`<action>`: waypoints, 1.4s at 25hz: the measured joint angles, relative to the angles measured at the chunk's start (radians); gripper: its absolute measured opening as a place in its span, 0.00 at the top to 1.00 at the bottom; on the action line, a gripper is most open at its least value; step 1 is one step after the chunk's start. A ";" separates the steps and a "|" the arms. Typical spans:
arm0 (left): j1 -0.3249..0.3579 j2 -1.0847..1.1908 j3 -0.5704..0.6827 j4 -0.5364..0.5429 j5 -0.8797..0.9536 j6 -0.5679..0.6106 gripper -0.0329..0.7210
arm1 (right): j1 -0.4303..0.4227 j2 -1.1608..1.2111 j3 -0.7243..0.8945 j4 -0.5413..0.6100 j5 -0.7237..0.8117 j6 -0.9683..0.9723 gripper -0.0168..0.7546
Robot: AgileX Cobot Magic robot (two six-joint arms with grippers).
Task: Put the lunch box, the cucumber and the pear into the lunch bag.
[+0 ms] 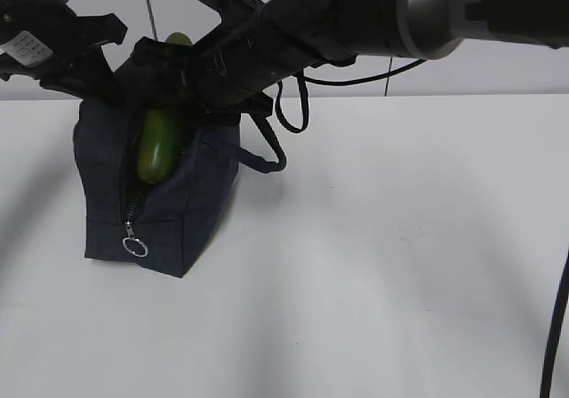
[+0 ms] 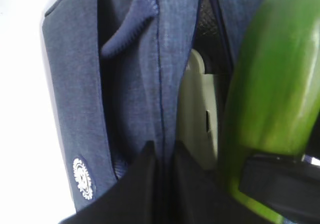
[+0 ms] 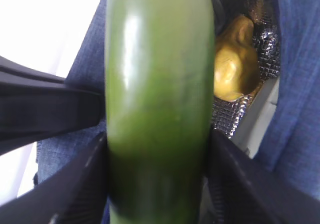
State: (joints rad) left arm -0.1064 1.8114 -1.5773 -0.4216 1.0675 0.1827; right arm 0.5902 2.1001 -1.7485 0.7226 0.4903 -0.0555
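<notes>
The navy lunch bag (image 1: 191,211) stands open at the left of the white table. The green cucumber (image 1: 158,149) stands upright in its opening, top end poking out above the rim. My right gripper (image 3: 157,174) is open around the cucumber (image 3: 157,99), one finger on each side. Beside it, deep in the foil-lined bag, lies the yellow pear (image 3: 235,59). My left gripper (image 2: 164,156) is shut on the bag's fabric edge (image 2: 135,84), holding it aside. The lunch box's pale green lid (image 2: 197,114) shows inside, next to the cucumber (image 2: 275,84).
The bag's zipper is run down to a silver ring pull (image 1: 135,247) at its front corner. Its loop handle (image 1: 267,154) hangs toward the right. A black cable (image 1: 556,327) crosses the right edge. The white table (image 1: 382,265) stretches right and forward of the bag.
</notes>
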 joint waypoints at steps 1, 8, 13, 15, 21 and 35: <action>0.000 0.000 0.000 0.000 0.000 0.000 0.96 | 0.000 0.000 0.000 0.002 0.002 -0.002 0.36; 0.000 0.000 0.000 -0.001 -0.001 0.000 0.96 | 0.000 -0.002 0.000 0.012 0.032 -0.037 0.27; 0.000 0.000 0.000 0.000 -0.001 0.000 0.96 | 0.000 -0.047 0.000 -0.012 0.038 -0.060 0.26; 0.000 0.000 0.000 0.000 -0.001 0.000 0.96 | 0.000 -0.079 0.000 -0.061 0.038 -0.062 0.26; 0.000 0.000 0.000 0.009 -0.001 0.000 0.96 | 0.000 -0.130 0.000 -0.288 0.068 0.014 0.26; 0.000 0.000 0.000 0.011 -0.001 0.000 0.96 | 0.000 -0.128 0.000 -0.520 0.215 0.153 0.30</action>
State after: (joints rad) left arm -0.1064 1.8114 -1.5773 -0.4109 1.0665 0.1823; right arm 0.5902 1.9723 -1.7485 0.2027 0.7052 0.0973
